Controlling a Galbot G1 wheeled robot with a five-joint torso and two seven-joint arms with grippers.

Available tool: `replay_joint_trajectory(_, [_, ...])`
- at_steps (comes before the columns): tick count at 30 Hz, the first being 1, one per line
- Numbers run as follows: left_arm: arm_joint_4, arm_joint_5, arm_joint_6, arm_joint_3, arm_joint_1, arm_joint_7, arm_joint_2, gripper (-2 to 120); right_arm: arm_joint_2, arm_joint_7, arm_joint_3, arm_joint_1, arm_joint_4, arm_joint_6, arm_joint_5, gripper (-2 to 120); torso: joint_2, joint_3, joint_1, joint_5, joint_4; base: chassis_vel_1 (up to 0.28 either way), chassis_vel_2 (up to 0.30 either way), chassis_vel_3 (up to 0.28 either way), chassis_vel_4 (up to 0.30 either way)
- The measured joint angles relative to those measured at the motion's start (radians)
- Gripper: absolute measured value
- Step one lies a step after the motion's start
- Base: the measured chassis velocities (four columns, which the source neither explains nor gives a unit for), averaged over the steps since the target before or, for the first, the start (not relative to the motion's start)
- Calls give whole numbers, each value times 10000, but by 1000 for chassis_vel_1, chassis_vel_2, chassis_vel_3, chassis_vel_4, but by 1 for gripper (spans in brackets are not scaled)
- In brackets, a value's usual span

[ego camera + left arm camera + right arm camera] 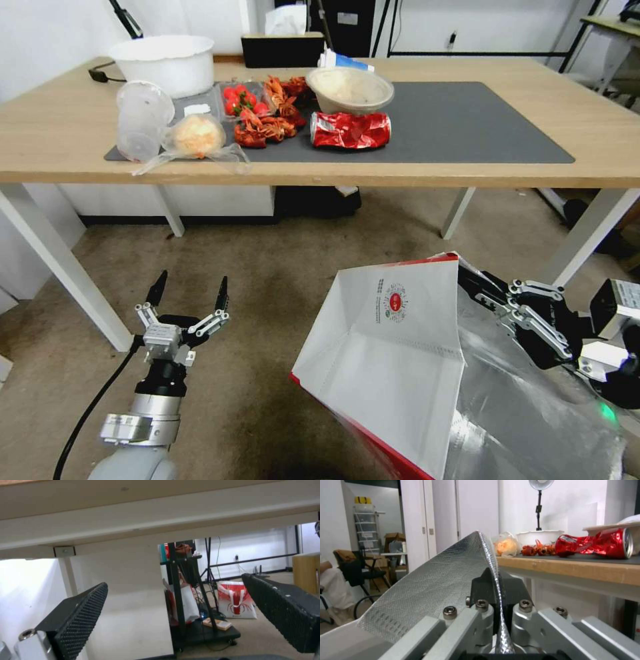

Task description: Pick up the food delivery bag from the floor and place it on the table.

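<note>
Two grippers are in front of you, and only one is doing any work. Your right gripper (475, 280) sits low at the right, its fingers pinched together on the rim of the food delivery bag (393, 347) — in the right wrist view (494, 586) the dark pads are pressed against a thin foil-lined edge of the bag (436, 590) that runs up between them. The bag is tilted, mouth toward you, with its white panel and small round red logo (395, 301) facing up, a red side edge along its lower left, and the shiny silver lining spread out below the right arm. It hangs in front of the table (53, 133), below the level of the tabletop, over the floor (267, 267); you cannot tell from these views whether its lower corner touches the carpet.

Your left gripper (190, 293) is low at the left, well apart from the bag, fingers spread wide and holding nothing. In the left wrist view (173, 600) its two ribbed pads frame the underside of the table and a white leg.

On the tabletop the dark grey mat (467, 127) carries a crushed red can (351, 129), a beige bowl (350, 89), a heap of red crayfish (270, 120), a tray of strawberries (239, 100) and a bagged bun (197, 137) — the right half of the mat is bare. A white tub (163, 63) stands behind them.
</note>
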Motion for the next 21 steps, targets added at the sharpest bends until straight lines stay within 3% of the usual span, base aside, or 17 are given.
replay_joint_trajectory(21, [60, 16, 74, 11, -43, -17, -12, 100, 67, 6, -44, 18, -68, -3, -29, 0, 851, 620, 233, 0, 0, 0, 0, 0, 0])
